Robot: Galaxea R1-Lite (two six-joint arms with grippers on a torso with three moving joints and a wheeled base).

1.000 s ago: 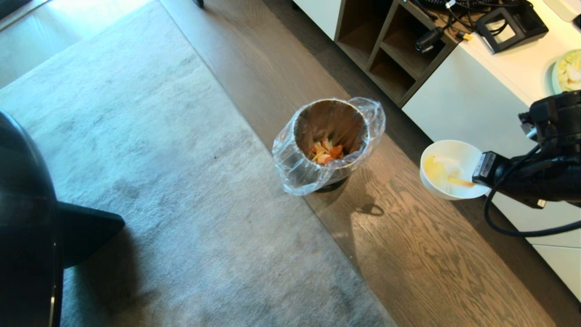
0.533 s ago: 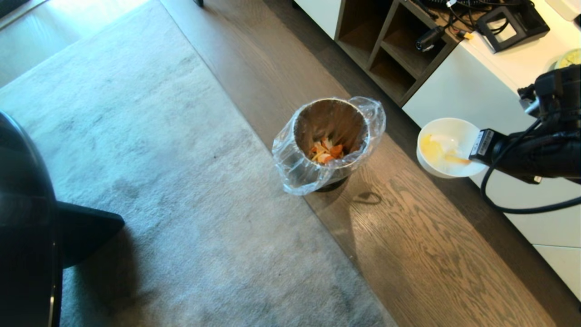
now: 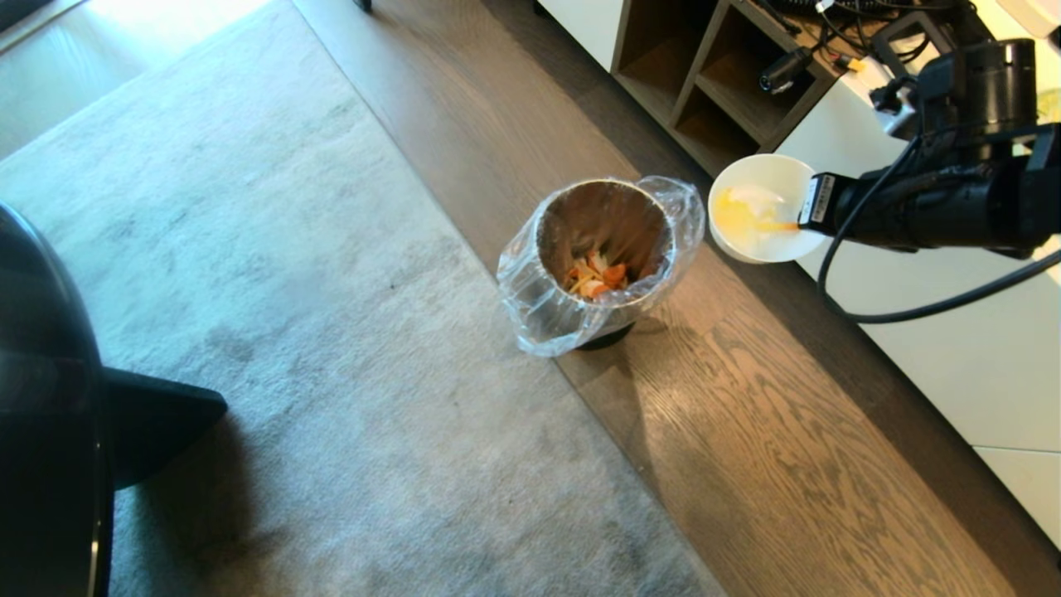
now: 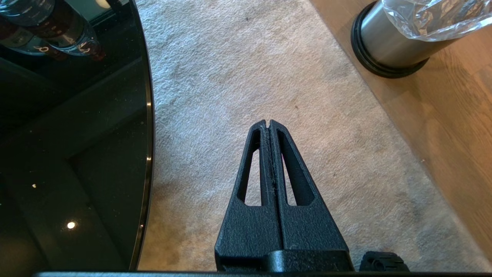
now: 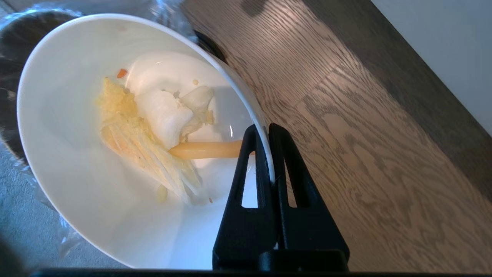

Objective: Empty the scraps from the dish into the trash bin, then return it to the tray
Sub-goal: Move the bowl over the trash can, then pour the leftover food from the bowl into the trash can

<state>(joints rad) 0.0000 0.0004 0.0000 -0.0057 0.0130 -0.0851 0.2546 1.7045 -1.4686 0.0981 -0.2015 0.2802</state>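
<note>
The white dish (image 3: 758, 211) hangs in the air just right of the trash bin (image 3: 598, 257), with my right gripper (image 3: 808, 220) shut on its rim. In the right wrist view the dish (image 5: 77, 161) is tilted, and the gripper (image 5: 264, 129) pinches its rim between both fingers. Yellow and white scraps (image 5: 153, 127) cling inside the dish. Orange and white scraps (image 3: 595, 278) lie at the bottom of the metal bin with its clear liner. My left gripper (image 4: 269, 124) is parked and shut over the carpet, well away from the bin. The tray is out of view.
A white cabinet (image 3: 912, 274) with open wooden shelves (image 3: 704, 91) runs along the right, its top carrying cables and a black stand (image 3: 928, 41). A grey carpet (image 3: 290, 332) covers the left floor. A dark round glass table (image 4: 69, 134) stands beside the left arm.
My right arm has carried the dish up and to the left, from low beside the cabinet front to just beside the bin's rim. The left arm has not moved.
</note>
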